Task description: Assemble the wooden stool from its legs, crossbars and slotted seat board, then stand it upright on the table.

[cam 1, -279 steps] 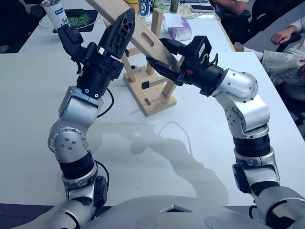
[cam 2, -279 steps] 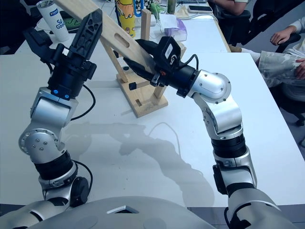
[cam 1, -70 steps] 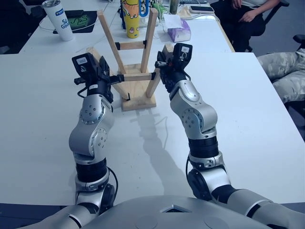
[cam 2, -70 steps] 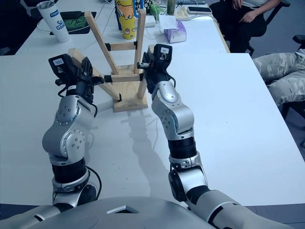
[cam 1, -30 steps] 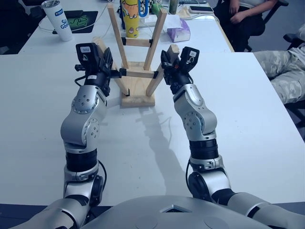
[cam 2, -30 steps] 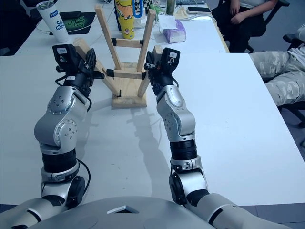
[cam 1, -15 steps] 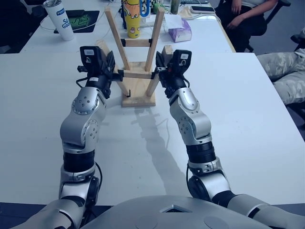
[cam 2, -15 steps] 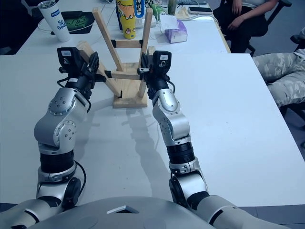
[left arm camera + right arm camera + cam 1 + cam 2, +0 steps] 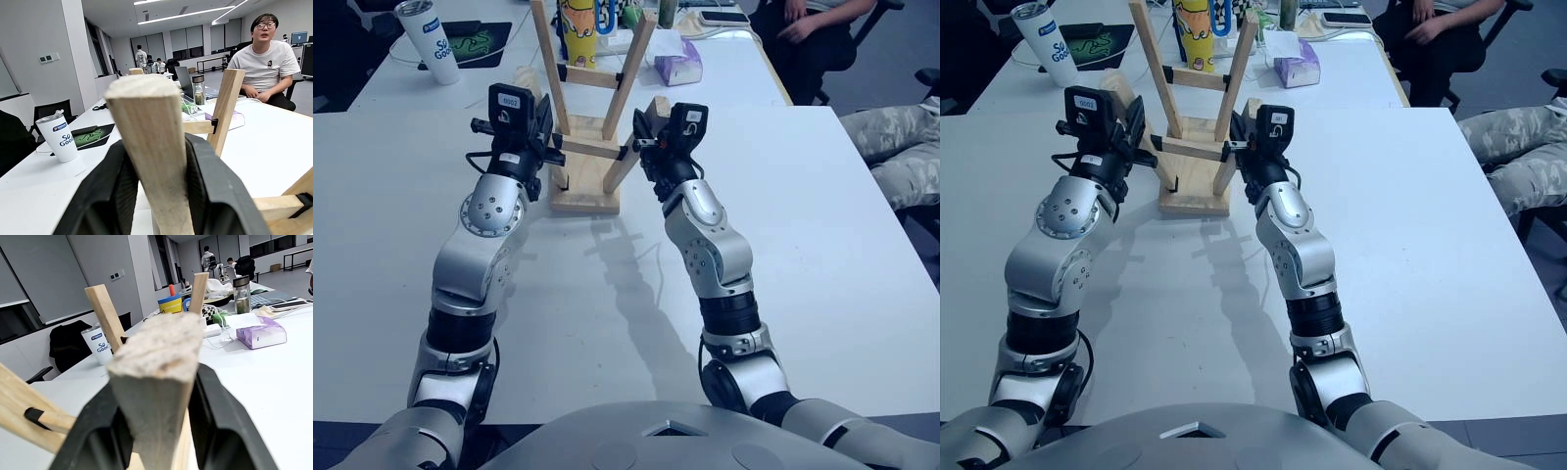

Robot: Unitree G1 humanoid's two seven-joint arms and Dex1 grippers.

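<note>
Two near legs (image 9: 619, 168) of the pale wooden stool (image 9: 590, 149), resting seat-down on the white table (image 9: 803, 245), are clamped one apiece by my left gripper (image 9: 540, 127) and right gripper (image 9: 644, 132), and I judge it light, rigid and best turned by those legs.

Logged wooden stool (image 9: 582, 166) as assembled and inverted: pale unfinished wood, seat board (image 9: 587, 196) lowermost, flat on or just above the white table (image 9: 822, 215) (contact not resolvable), four legs pointing up and splaying outward. Noted far crossbar (image 9: 590, 76) joining the two far legs high up, and near crossbar (image 9: 592, 148) joining the two near legs lower down, with black fittings at the crossbar ends. Found near left leg (image 9: 142, 107) clamped between the fingers of the left gripper (image 9: 154, 166), and near right leg (image 9: 159, 352) clamped likewise in the right gripper (image 9: 156, 401).
</note>
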